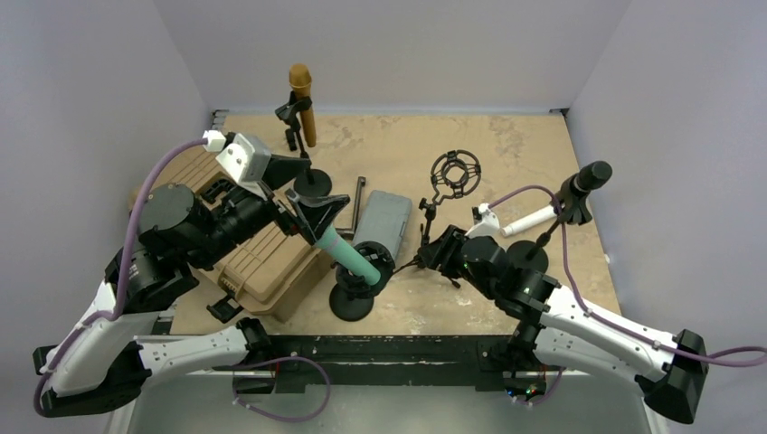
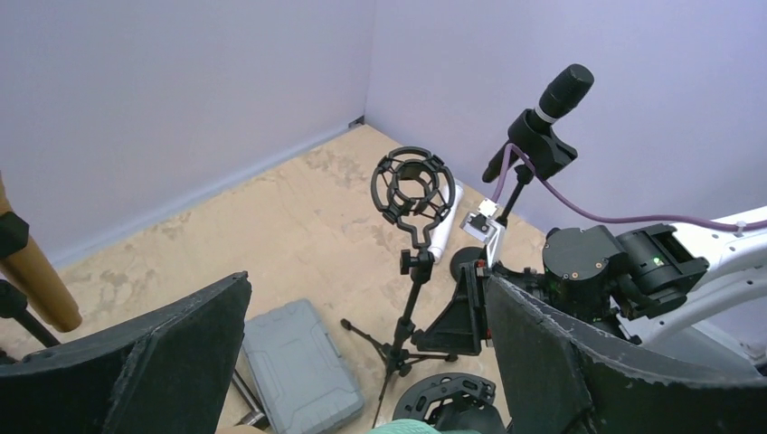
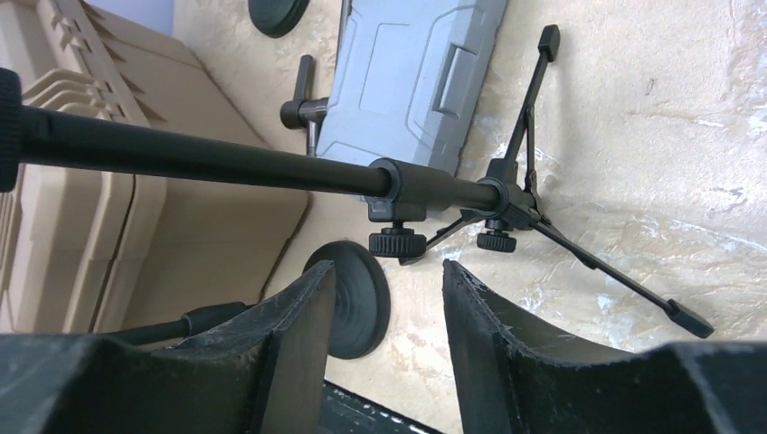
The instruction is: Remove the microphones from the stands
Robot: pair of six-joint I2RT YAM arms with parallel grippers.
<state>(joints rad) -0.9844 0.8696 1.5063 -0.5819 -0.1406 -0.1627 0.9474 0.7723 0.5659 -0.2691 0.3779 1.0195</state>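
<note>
Jaws wide apart, the left gripper (image 1: 318,217) straddles the teal cylindrical microphone (image 1: 348,255), which sits clipped in its black round-based stand (image 1: 348,306) at six o'clock, likely readying a pull. The right gripper (image 3: 387,276), slightly parted and empty, hovers by a black tripod stand (image 3: 226,162).

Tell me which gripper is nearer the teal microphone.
Left. The left gripper hangs at the top of the teal microphone, jaws open; the right gripper sits off to its right, by the tripod stand.

no text or labels can be read.
</note>
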